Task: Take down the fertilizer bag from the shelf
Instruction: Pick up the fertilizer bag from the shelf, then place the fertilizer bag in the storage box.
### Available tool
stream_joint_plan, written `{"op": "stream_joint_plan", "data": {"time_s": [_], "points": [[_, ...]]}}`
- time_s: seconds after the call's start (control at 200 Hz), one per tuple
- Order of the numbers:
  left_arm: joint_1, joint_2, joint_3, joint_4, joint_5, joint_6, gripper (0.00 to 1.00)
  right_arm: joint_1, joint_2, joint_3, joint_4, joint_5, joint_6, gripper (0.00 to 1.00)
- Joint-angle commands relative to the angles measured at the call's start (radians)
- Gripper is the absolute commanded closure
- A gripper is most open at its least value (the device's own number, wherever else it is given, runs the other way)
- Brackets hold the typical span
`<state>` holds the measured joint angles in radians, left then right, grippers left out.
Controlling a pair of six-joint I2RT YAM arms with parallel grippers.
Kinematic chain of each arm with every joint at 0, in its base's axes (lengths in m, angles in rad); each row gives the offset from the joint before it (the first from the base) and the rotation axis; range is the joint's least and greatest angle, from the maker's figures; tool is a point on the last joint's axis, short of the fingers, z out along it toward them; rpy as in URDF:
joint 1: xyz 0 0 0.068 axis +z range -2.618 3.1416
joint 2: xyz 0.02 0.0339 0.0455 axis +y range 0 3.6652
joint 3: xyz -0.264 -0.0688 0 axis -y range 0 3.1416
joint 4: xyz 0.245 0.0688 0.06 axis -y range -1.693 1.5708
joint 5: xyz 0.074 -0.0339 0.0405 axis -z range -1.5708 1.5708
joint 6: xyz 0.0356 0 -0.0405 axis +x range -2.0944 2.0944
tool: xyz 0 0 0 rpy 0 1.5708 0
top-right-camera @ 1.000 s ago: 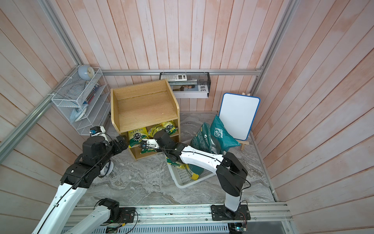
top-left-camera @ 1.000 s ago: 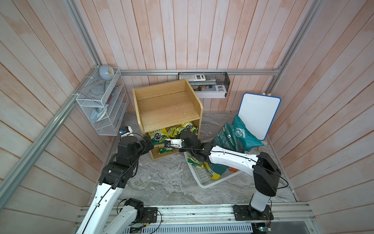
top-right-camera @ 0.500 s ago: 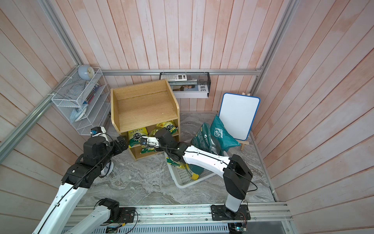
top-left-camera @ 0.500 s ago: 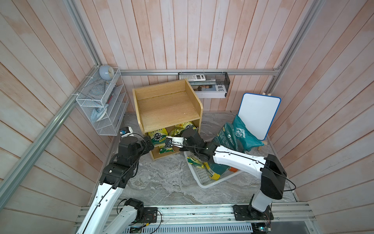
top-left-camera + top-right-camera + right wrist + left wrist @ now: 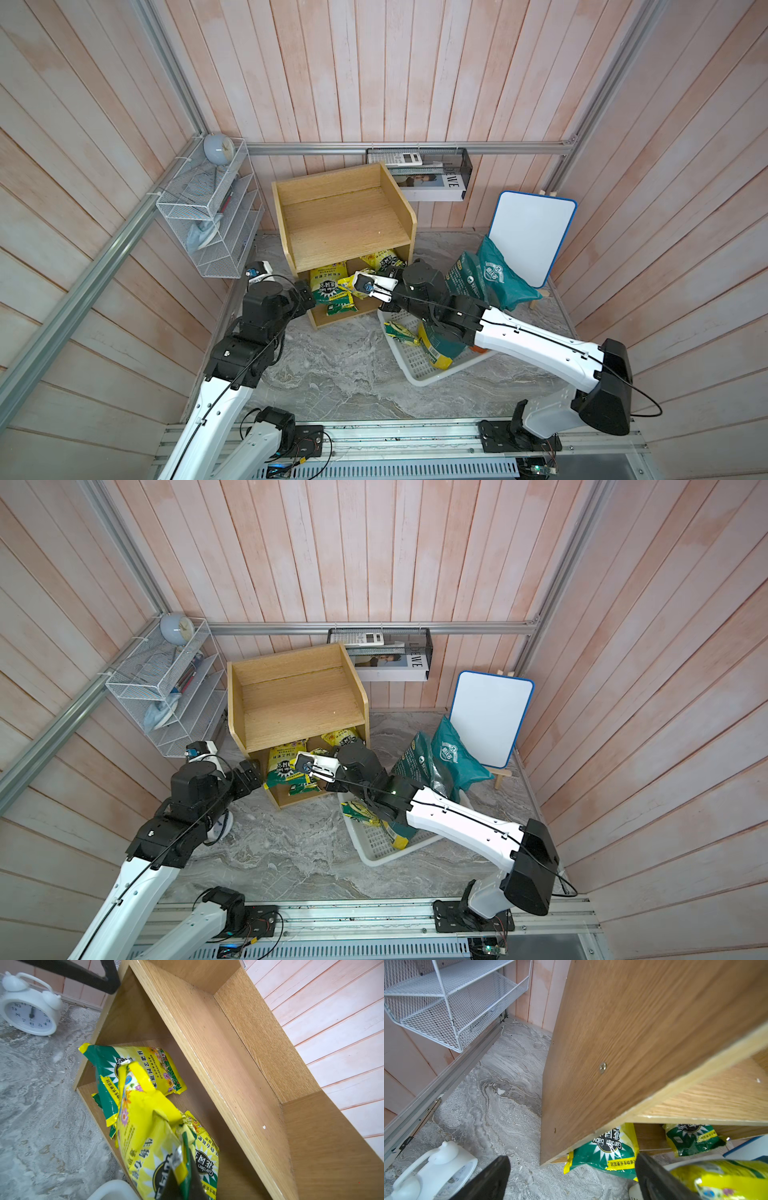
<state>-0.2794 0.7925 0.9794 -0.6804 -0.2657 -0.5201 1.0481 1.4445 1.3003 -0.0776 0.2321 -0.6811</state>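
The fertilizer bag point(image 5: 145, 1126), yellow with a green starburst, hangs crumpled in front of the shelf's point(image 5: 228, 1064) lower openings, its top edge clenched flat between the jaws of the right gripper point(image 5: 184, 1169). In a top view the fertilizer bag point(image 5: 348, 286) sits at 6 o'clock from the shelf's point(image 5: 345, 220) bare top tier, just ahead of the middle opening, with the right gripper point(image 5: 360, 286) reaching in from 4 o'clock. Whether the bag's far end touches a board cannot be told.

Two similar bags lie inside the shelf: the left bag point(image 5: 145, 1068) leans at the left side of the opening and the right bag point(image 5: 205, 1157) lies just beside the held one.

The left gripper point(image 5: 305, 293) hovers at 7 o'clock from the shelf, by the front edge of its left side panel, fingers point(image 5: 492, 1180) spread wide and released. A white alarm clock point(image 5: 431, 1169) stands on the marbled floor point(image 5: 340, 374) near it.

At 4 o'clock from the shelf a white basket point(image 5: 415, 370) holds more packets under the right arm. Green sacks point(image 5: 490, 274) lean against a whiteboard point(image 5: 528, 237) at 3 o'clock, a wire rack point(image 5: 208, 216) hangs at 9 o'clock, and a black mesh tray point(image 5: 419, 166) at 1 o'clock
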Motion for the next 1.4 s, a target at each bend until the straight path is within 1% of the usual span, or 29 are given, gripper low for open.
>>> {"op": "stream_joint_plan", "data": {"time_s": [0.0,0.055,0.115,0.22,0.32,0.375,0.485,0.535,0.575,0.685,0.75,0.87,1.01,1.1,1.21,1.305,1.33,1.395], "points": [[0.005,-0.012,-0.014,0.024,0.011,-0.01,0.0,0.016,-0.098,0.004,-0.018,0.066,0.067,1.0],[0.006,-0.015,-0.015,0.023,0.012,-0.011,0.0,0.025,-0.133,0.018,-0.1,0.108,0.128,1.0],[0.005,-0.023,-0.015,0.024,0.016,-0.008,0.0,0.029,-0.163,0.053,-0.219,0.157,0.242,1.0],[0.006,-0.031,-0.016,0.023,0.023,0.003,0.0,0.029,-0.198,0.103,-0.411,0.239,0.495,1.0],[0.006,-0.059,-0.044,0.055,0.02,0.003,0.0,0.029,-0.199,0.125,-0.56,0.281,0.744,1.0],[0.005,-0.073,-0.061,0.074,0.025,-0.01,0.0,0.029,-0.179,0.14,-0.638,0.286,0.856,1.0],[0.005,-0.075,-0.074,0.087,0.05,-0.045,0.0,0.03,-0.128,0.147,-0.708,0.28,0.986,1.0],[0.005,-0.071,-0.074,0.087,0.065,-0.058,0.0,0.03,-0.098,0.152,-0.73,0.314,1.026,1.0],[0.005,-0.072,-0.074,0.086,0.072,-0.069,0.0,0.029,-0.074,0.16,-0.754,0.366,1.06,1.0],[0.005,-0.087,-0.087,0.087,0.087,-0.111,0.0,0.027,-0.013,0.172,-0.781,0.424,1.079,1.0],[0.004,-0.1,-0.102,0.094,0.1,-0.133,0.0,0.017,0.021,0.163,-0.77,0.407,1.079,1.0],[0.004,-0.11,-0.119,0.085,0.098,-0.142,0.0,-0.017,0.074,0.113,-0.727,0.289,1.094,1.0],[0.005,-0.116,-0.111,0.056,0.08,-0.122,0.0,-0.045,0.123,0.032,-0.679,0.152,1.114,1.0],[0.004,-0.119,-0.11,0.053,0.074,-0.113,0.0,-0.058,0.168,0.012,-0.683,0.098,1.111,1.0],[0.005,-0.118,-0.111,0.054,0.069,-0.113,0.0,-0.062,0.247,0.026,-0.717,0.054,1.083,1.0],[0.005,-0.118,-0.111,0.056,0.069,-0.113,0.0,-0.072,0.318,0.109,-0.806,-0.013,1.048,1.0],[0.005,-0.119,-0.11,0.055,0.067,-0.112,0.0,-0.075,0.329,0.127,-0.821,-0.032,1.031,0.95],[0.005,-0.12,-0.108,0.051,0.066,-0.109,0.0,-0.074,0.331,0.162,-0.835,-0.06,0.977,0.76]]}}
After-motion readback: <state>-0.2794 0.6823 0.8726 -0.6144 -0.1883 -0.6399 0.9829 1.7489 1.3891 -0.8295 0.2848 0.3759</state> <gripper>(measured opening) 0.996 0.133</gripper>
